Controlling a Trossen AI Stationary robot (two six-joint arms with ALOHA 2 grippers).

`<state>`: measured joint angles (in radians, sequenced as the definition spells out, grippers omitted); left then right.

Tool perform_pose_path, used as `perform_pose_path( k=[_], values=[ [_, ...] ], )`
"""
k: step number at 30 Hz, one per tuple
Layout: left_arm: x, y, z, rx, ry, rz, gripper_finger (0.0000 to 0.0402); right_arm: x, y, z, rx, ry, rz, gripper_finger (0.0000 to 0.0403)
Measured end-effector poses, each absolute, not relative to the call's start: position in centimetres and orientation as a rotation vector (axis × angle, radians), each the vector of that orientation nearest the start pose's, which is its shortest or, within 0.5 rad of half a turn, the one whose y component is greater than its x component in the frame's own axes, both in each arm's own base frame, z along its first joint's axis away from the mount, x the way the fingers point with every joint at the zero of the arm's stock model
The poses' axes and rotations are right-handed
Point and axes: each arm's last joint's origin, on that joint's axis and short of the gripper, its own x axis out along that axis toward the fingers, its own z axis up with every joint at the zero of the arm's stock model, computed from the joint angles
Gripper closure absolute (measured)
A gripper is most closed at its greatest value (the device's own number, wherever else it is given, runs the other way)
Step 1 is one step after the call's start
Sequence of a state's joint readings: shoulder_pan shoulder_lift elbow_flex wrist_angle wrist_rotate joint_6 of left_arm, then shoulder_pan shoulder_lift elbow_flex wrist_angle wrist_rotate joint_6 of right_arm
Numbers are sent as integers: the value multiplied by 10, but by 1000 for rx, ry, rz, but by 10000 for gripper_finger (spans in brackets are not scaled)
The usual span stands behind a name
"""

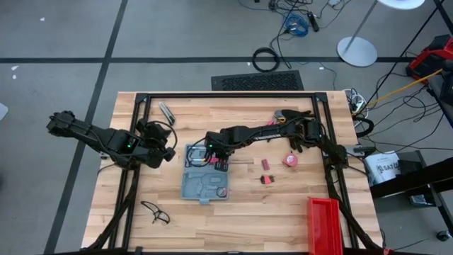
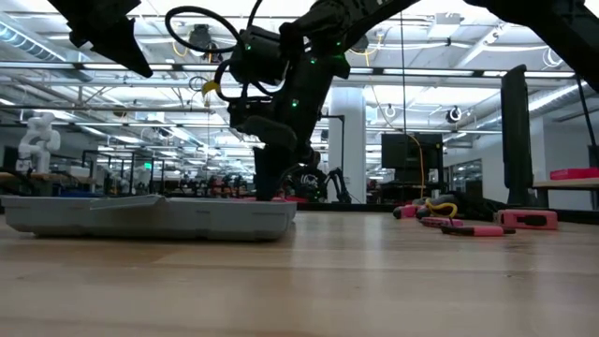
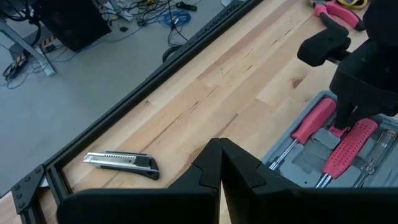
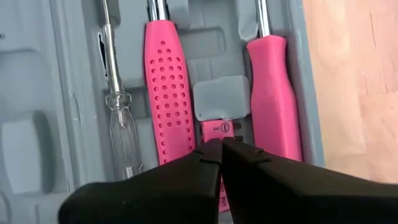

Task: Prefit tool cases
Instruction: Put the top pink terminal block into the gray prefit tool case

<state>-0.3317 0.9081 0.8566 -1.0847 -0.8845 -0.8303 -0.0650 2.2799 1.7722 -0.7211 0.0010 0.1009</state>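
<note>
The open blue-grey tool case lies flat on the wooden table, its grey tray up. In the tray lie two pink-handled screwdrivers and a clear-handled one. My right gripper is shut and points steeply down over the tray's far right part, its tips at a small pink piece between the two pink handles. My left gripper is shut on nothing and hangs above the table left of the case. My right gripper comes from above with its shut fingertips down at the small pink piece's near edge, in the slot between the two pink handles. The piece sits in the tray. Whether the tips touch it, I cannot tell.
A utility knife lies at the far left. Pink pliers, a pink tape measure and two small pink parts lie right of the case. A red bin stands near right, glasses near left.
</note>
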Motion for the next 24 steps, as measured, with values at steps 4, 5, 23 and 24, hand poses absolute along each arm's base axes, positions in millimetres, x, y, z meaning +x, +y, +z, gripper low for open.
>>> perform_pose_path(
  k=[4,5,23,24],
  values=[
    [141,-25,281,-95,652,814,391,465,-30,143,130,1249,-115,403],
    [141,-25,281,-95,652,814,391,465,-30,139,135,1263,-110,403],
    [141,-25,281,-97,650,814,391,456,-31,195,134,1143,-59,403],
    [142,-25,281,-97,650,814,391,455,-31,200,135,1140,-59,403]
  ],
)
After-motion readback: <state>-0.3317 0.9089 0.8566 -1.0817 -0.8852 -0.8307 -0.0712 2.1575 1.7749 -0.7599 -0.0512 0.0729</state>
